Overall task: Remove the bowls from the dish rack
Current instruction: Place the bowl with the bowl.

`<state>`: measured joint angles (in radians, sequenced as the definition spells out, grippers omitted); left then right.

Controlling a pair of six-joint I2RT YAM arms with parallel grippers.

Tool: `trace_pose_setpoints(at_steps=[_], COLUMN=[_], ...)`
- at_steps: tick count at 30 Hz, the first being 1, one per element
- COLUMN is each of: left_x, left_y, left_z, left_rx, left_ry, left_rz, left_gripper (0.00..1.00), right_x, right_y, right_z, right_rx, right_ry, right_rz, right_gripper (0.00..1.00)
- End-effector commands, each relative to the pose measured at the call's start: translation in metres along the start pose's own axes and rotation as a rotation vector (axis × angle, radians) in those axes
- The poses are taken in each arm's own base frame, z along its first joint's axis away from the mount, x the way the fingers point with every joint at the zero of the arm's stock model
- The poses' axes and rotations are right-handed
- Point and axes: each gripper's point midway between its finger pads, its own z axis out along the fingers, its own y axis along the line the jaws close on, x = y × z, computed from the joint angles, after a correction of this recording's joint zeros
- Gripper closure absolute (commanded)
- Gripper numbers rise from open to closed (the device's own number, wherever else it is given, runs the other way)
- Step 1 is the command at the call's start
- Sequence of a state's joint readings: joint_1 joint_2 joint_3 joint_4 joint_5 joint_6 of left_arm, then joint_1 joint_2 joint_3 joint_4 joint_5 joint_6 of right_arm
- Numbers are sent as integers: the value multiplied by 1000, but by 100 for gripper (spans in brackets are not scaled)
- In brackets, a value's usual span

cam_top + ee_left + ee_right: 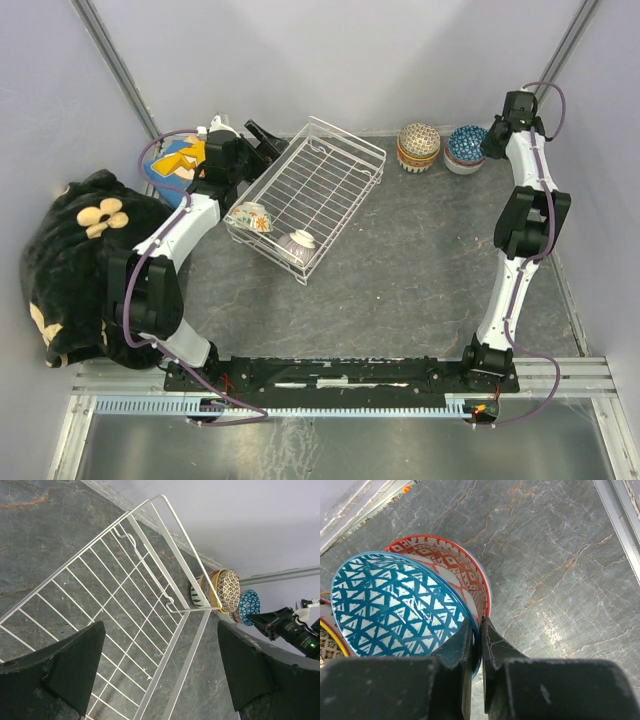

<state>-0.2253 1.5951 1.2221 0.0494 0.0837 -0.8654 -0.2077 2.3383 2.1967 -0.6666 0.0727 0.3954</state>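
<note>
The white wire dish rack [335, 170] lies slantwise at the table's middle back. Two bowls sit at its near-left end, a floral one [250, 216] and a purplish one [300, 241]. At the back right stand two stacks of upright bowls, a tan-dotted one [419, 146] and a blue-topped one [466, 148]. My right gripper [480, 622] is shut on the rim of the blue triangle-patterned bowl [390, 605], which rests on a red-patterned bowl [455, 560]. My left gripper [160, 630] hangs open over the rack's [151, 560] far-left part with nothing between its fingers.
A black plush toy with a cream flower [80, 250] fills the left side. A yellow and blue object [180, 160] lies behind my left arm. Grey walls close in the back and sides. A metal rail [340, 405] runs along the near edge.
</note>
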Motion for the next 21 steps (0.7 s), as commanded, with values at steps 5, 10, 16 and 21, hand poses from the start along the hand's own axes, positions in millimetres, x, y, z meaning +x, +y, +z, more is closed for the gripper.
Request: trace_pose_setpoints(at_steps=[5,10,16,21], left_x=[-14,-14,-13,-12], left_y=[-17,-15,-15,-16], left_z=[4,6,7,8], left_rx=[41,37,34,37], left_ry=[-40,-40,-39,-36], left_rz=[51,51,49,50], left_gripper=[1,1,1,1], right_x=[-36,-31,-30,-31], right_y=[5,5,4,5], right_z=[-3,6,9,9], right_rx=[-15,-10,-6,-11], right_ry=[-113,-101,-99,-101], right_rz=[22,27,26,28], right_gripper=[99,99,88,76])
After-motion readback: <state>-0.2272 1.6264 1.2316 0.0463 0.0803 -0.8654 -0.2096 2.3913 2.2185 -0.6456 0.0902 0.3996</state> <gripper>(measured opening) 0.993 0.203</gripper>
